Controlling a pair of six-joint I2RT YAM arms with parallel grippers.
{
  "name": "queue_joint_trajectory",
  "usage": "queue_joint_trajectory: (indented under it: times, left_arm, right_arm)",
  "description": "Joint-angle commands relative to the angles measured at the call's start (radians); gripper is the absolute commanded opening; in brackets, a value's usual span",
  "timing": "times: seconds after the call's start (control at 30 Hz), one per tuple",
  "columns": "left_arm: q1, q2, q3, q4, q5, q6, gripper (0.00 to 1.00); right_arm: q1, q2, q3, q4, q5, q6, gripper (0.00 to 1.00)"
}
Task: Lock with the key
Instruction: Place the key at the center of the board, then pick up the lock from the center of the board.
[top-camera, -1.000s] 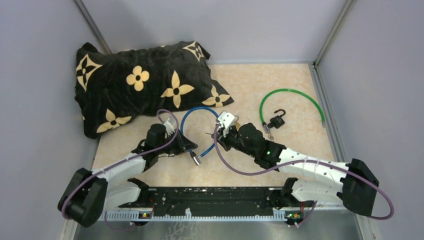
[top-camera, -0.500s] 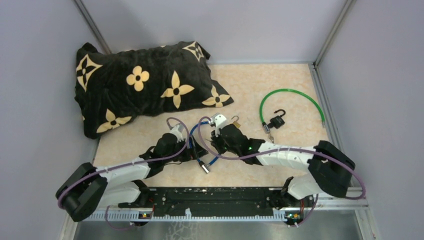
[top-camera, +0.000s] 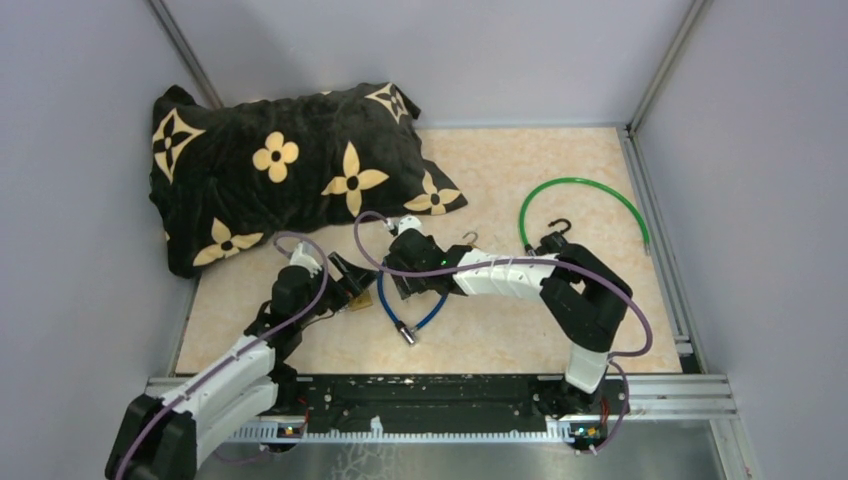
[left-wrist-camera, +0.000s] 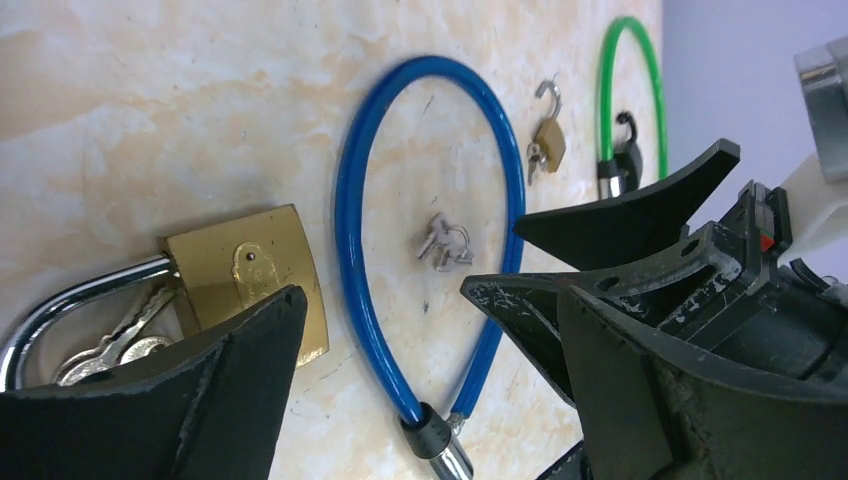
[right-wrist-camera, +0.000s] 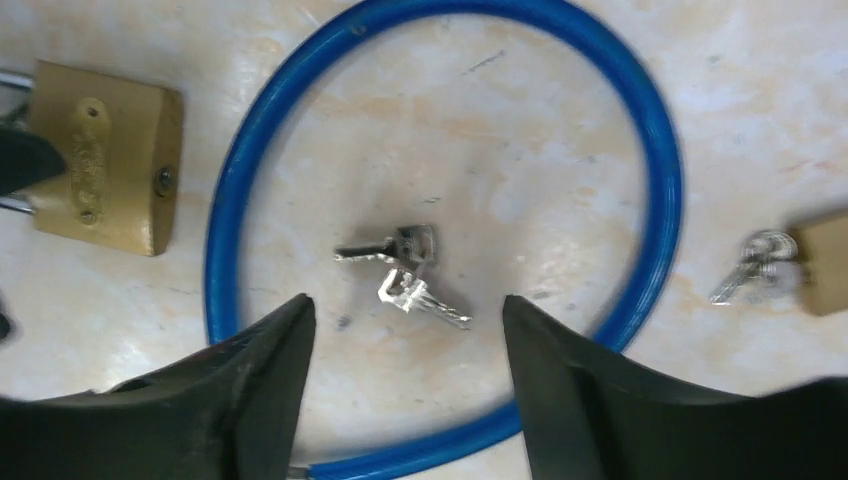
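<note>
Key pair (right-wrist-camera: 405, 270) lying inside the blue cable loop (right-wrist-camera: 660, 140), directly beneath the right gripper (right-wrist-camera: 405, 305), the nearer one, its fingers parted and empty; one key's shaft runs roughly finger to finger. Left gripper (left-wrist-camera: 385, 300), spread wide, stands just beside the brass padlock (left-wrist-camera: 240, 270).

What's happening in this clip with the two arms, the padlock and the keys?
Both arms are bent in over the middle of the table. The left gripper is open beside the large brass padlock, which lies flat on the table. The right gripper, also open, hangs over a small pair of keys lying inside the blue cable loop. Neither holds anything, and the padlock's keyhole looks empty.
</note>
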Motion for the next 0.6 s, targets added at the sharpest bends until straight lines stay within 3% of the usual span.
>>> queue_joint_trajectory:
  times: [0.0, 0.07, 0.17, 0.33, 0.57]
  left_arm:
    - [0.06, -0.09, -0.021, -0.014, 0.035, -0.035, 0.99]
    - [0.082, -0.129, -0.028, 0.014, 0.036, -0.031, 0.99]
    - [0.102, -0.185, -0.039, 0.071, 0.032, 0.001, 0.99]
    - [0.122, -0.277, -0.061, 0.075, -0.001, 0.019, 0.99]
    - [0.126, -0.37, -0.076, 0.031, -0.033, 0.032, 0.98]
  right_arm:
    - [0.0, -0.033, 0.115, -0.168, 0.166, 0.02, 0.8]
    - [-0.021, -0.077, 0.118, -0.216, 0.248, 0.048, 0.87]
    - [-0.111, -0.141, 0.076, -0.254, 0.29, 0.143, 0.87]
    - [-0.276, -0.148, -0.017, -0.218, 0.293, 0.323, 0.77]
    - [-0.314, -0.042, 0.018, -0.166, 0.316, 0.459, 0.75]
